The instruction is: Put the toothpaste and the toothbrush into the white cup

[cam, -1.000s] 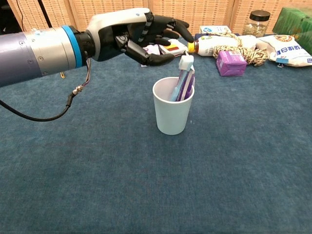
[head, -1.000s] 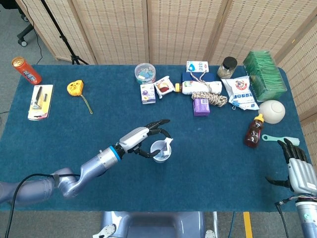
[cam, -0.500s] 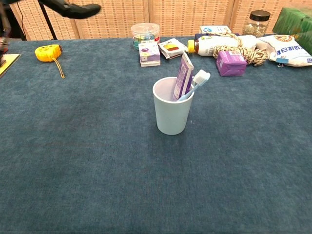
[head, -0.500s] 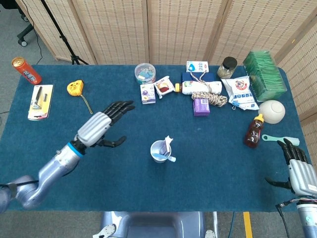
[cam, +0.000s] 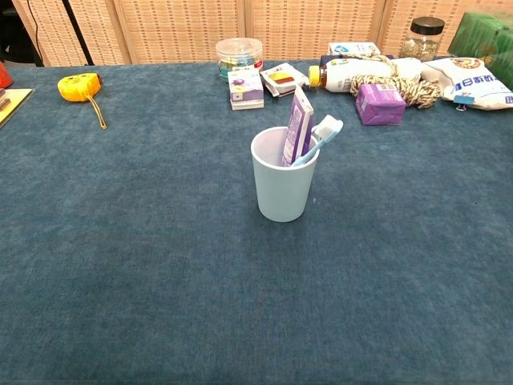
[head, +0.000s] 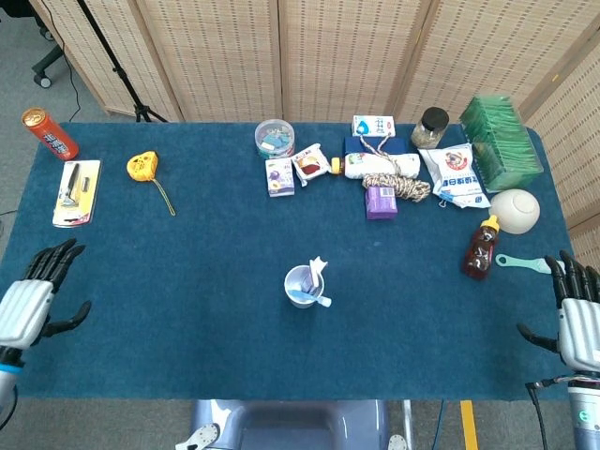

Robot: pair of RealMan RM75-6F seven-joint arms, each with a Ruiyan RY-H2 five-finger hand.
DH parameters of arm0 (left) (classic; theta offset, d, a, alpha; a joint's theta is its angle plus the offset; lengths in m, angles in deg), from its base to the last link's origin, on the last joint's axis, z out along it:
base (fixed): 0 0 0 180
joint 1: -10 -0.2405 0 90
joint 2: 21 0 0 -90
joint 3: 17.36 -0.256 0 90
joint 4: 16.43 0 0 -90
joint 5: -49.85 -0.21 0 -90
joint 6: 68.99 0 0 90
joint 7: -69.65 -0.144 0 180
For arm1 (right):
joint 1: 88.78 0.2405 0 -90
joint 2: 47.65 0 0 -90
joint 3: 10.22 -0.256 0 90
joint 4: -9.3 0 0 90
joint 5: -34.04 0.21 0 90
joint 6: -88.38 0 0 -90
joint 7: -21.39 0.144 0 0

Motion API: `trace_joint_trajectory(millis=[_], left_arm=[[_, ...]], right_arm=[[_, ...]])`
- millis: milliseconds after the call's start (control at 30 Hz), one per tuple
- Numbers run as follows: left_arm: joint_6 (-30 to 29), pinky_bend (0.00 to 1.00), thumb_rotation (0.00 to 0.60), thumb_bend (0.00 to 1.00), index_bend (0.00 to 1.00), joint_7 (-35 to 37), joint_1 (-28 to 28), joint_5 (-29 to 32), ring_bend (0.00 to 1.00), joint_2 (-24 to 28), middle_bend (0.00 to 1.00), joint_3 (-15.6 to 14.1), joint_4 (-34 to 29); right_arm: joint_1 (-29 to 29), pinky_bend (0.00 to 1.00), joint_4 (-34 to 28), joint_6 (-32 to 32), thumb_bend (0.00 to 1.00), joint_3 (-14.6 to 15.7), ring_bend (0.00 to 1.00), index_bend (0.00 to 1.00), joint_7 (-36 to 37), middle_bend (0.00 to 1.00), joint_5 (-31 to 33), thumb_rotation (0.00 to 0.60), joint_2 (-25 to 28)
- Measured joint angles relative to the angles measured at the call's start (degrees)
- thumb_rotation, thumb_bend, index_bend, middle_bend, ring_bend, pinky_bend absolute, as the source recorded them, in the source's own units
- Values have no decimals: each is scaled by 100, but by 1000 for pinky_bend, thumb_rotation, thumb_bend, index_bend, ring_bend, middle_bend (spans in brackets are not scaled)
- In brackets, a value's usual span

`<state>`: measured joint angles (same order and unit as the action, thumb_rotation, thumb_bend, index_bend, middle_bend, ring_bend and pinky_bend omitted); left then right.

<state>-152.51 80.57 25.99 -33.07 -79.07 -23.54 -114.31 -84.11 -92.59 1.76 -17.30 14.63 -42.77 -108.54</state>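
The white cup (cam: 282,183) (head: 302,287) stands upright in the middle of the blue table. Inside it lean the purple toothpaste tube (cam: 297,127) (head: 316,269) and the toothbrush (cam: 321,133), whose white head sticks out over the rim to the right. My left hand (head: 32,300) hangs at the table's near left corner, fingers spread, holding nothing. My right hand (head: 578,317) is at the near right corner, also spread and empty. Neither hand shows in the chest view.
Along the far edge lie small boxes (head: 279,175), a clear tub (head: 274,137), a rope bundle (head: 397,184), a jar (head: 432,127), snack bags (head: 456,172) and green packs (head: 502,141). A sauce bottle (head: 481,247) and a bowl (head: 516,210) sit right. A yellow tape measure (head: 142,166) and a can (head: 50,133) lie far left.
My left hand let go above the cup and pulled back left to the table's near left corner. The toothbrush has settled in the cup, leaning right. The right hand shifted slightly.
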Motion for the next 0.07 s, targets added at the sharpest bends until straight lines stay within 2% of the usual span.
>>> trace_joint_trajectory(millis=[67], left_arm=[[-127, 0, 600, 348, 0, 44, -180, 20, 0, -29, 0, -46, 181]], right_arm=[[-25, 0, 25, -39, 0, 4, 0, 0, 10, 0, -82, 600, -19]])
